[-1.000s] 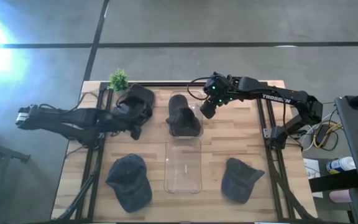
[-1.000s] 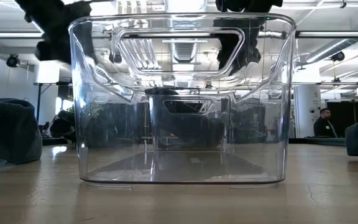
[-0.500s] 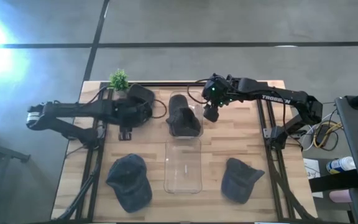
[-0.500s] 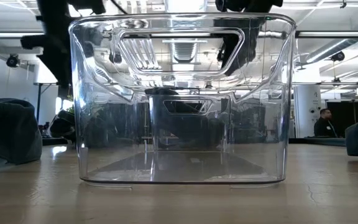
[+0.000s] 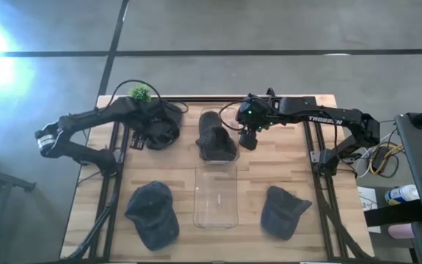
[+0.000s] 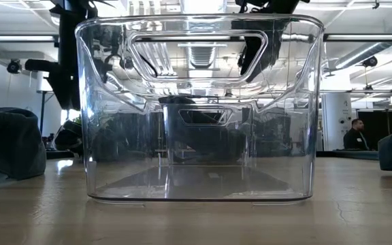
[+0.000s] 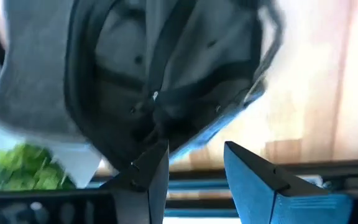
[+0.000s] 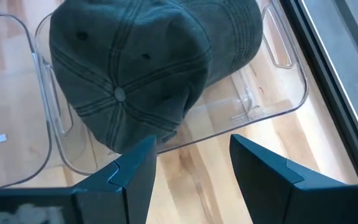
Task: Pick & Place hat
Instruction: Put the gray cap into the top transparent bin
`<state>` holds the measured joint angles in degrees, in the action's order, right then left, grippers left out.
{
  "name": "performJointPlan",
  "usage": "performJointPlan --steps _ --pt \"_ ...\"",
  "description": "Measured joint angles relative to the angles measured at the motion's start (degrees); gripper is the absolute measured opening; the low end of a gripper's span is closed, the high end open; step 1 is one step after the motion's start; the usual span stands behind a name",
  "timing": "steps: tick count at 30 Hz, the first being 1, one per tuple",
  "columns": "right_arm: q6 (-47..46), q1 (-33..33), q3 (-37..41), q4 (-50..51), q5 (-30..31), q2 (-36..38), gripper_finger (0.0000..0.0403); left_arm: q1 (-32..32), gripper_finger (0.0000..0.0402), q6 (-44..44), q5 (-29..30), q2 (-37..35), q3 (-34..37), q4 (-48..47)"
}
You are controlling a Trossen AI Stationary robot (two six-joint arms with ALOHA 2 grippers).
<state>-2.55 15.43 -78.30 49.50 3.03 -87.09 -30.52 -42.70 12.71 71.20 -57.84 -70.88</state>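
Our left gripper [image 5: 139, 137] sits at the far left part of the table, its fingers [image 7: 143, 174] spread apart with nothing between them, and an upturned dark hat [image 5: 161, 125] lies just ahead of the tips, beside a small green plant [image 5: 139, 93]. Our right gripper [image 5: 248, 140] hangs near the far middle of the table with its fingers [image 8: 135, 168] also apart and empty; directly in front of it we see a grey-green hat in the far bin [image 8: 148, 68], resting crown up inside a clear far bin [image 5: 212, 117]. Nearer than both grippers stands an empty clear bin [image 5: 215, 196], which fills the low view. A hat at near left [image 5: 153, 213] and a hat at near right [image 5: 283, 212] lie on the wood on either side of it, well apart from both grippers
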Motion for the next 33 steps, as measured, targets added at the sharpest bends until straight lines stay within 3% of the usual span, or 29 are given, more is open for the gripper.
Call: performJointPlan --steps 9,19,29,33 --pt "-0.5 -0.2 0.0 0.2 0.0 0.0 0.0199 0.2 0.0147 -5.1 0.2 5.6 1.2 1.1" --pt "-1.3 -0.2 0.0 1.8 0.0 0.0 0.0199 0.2 0.0147 -7.5 0.3 3.9 6.9 3.7" --pt "-2.0 -0.2 0.0 1.8 0.0 0.0 0.0199 0.2 0.0147 -10.6 9.0 4.0 16.0 13.0" --pt "-2.6 -0.2 0.0 1.8 0.0 0.0 0.0199 0.3 0.013 -10.3 9.3 3.9 18.0 13.3"
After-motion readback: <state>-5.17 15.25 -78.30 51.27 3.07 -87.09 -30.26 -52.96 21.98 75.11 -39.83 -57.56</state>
